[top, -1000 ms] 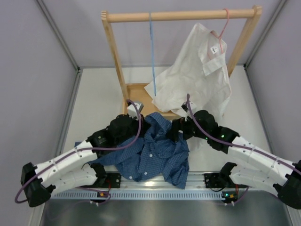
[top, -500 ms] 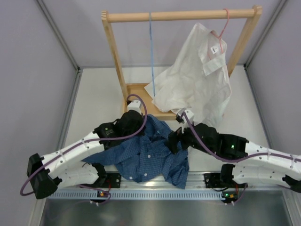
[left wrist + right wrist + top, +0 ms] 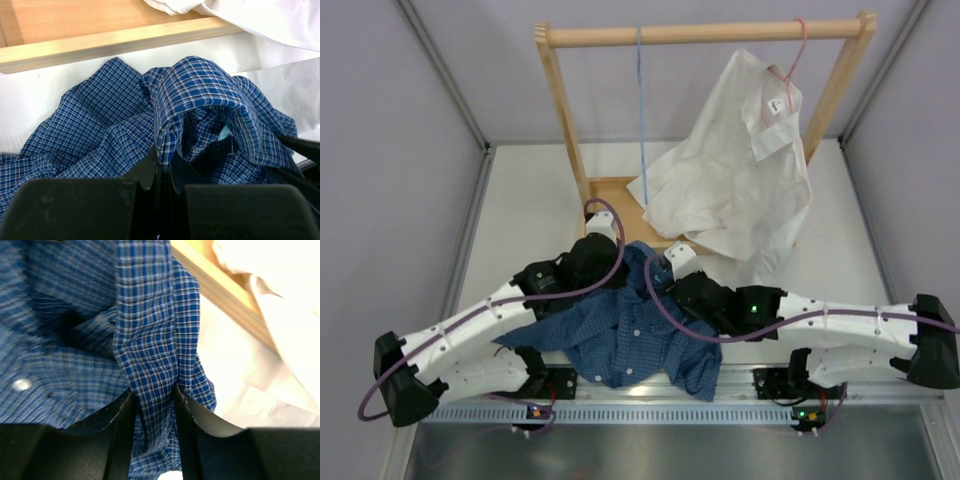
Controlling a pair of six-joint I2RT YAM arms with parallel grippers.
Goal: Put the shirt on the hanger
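Note:
The dark blue checked shirt [image 3: 630, 335] lies crumpled on the table between the two arms, with its collar end lifted toward the rack. My left gripper [image 3: 623, 258] is shut on a raised fold of the shirt [image 3: 100, 115], pinched thin between its tips [image 3: 164, 162]. My right gripper [image 3: 665, 277] has its fingers on either side of the neighbouring collar fold [image 3: 150, 315], and the cloth fills the gap and touches both [image 3: 152, 395]. The light-blue hanger [image 3: 642, 110] hangs empty from the wooden rail, behind both grippers.
A wooden rack [image 3: 700, 33] stands at the back, its base board [image 3: 610, 195] just beyond the shirt. A large white shirt [image 3: 740, 170] on a pink hanger [image 3: 795, 55] droops from the rail onto the base and table, close to my right gripper.
My right arm swung left and lower to the shirt's collar, and its jaws closed in on the fold. My left gripper stayed nearly in place, keeping hold of the shirt.

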